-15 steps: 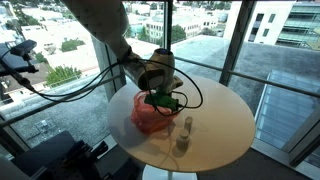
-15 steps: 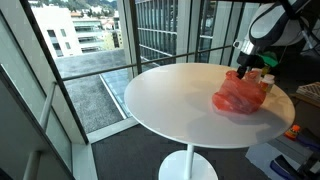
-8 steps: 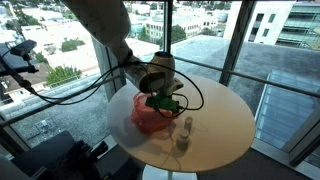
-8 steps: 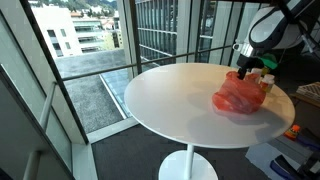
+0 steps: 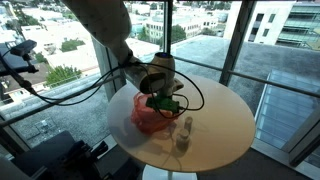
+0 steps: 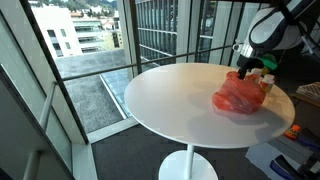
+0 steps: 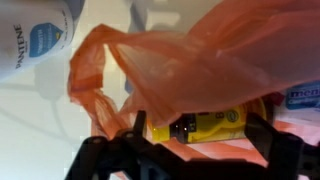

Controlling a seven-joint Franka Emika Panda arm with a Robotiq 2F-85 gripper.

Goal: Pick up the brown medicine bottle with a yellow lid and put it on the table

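In the wrist view the brown medicine bottle (image 7: 205, 124) lies on its side inside the mouth of a red-pink plastic bag (image 7: 190, 50). It shows as a yellow cylinder with a dark band. My gripper (image 7: 198, 132) is open, with one dark finger on each side of the bottle and not pressing on it. In both exterior views the gripper (image 5: 163, 100) (image 6: 252, 72) hangs low over the bag (image 5: 146, 118) (image 6: 238, 96) on the round white table (image 5: 220, 110) (image 6: 170, 100). There the bag hides the bottle.
A pale slim bottle (image 5: 184, 133) stands upright on the table beside the bag; its blue-labelled body fills the wrist view's top left corner (image 7: 40, 30). Tall windows and a railing (image 6: 150, 45) surround the table. A black cable (image 5: 195, 92) loops off the wrist.
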